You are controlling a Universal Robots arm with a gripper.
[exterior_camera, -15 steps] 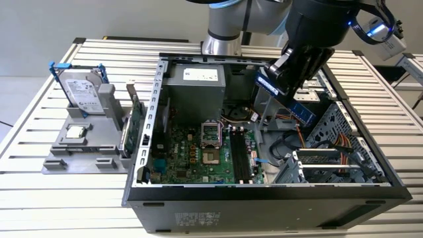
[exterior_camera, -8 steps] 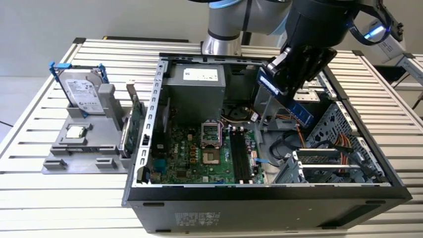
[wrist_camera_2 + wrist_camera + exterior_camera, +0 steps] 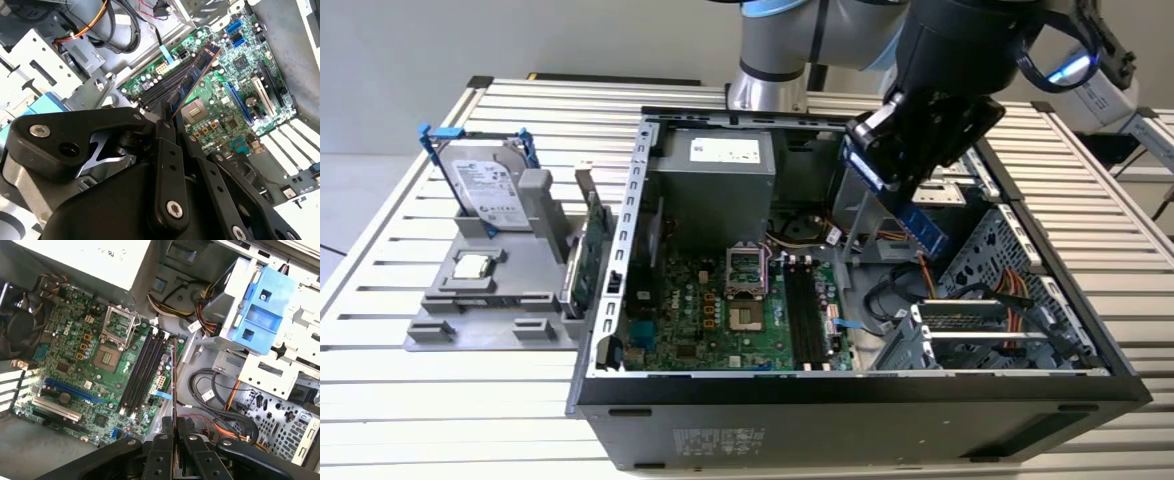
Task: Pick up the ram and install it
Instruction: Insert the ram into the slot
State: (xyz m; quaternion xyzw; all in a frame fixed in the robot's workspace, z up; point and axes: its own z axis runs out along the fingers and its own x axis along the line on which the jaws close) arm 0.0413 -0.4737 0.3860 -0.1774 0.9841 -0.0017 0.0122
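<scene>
My gripper (image 3: 897, 178) hangs over the open computer case (image 3: 607, 330), on the exterior view's right, shut on the ram (image 3: 927, 232). The ram is a thin blue-green stick that slants down out of the fingers, above the cables beside the motherboard (image 3: 694, 310). In the second wrist view the ram (image 3: 196, 74) reaches from the gripper (image 3: 172, 120) out over the black memory slots (image 3: 162, 87). Seen edge-on in the first wrist view, the ram (image 3: 173, 385) lies just beside the memory slots (image 3: 142, 372), clamped in the gripper (image 3: 175, 432). The slots (image 3: 803, 315) are bare.
A grey holder (image 3: 494, 300) on the exterior view's left carries a silver hard drive (image 3: 491, 190) in a blue frame and a green expansion card (image 3: 591, 250). Inside the case are the power supply (image 3: 720, 165), orange cables (image 3: 927, 275) and a metal drive cage (image 3: 1014, 290).
</scene>
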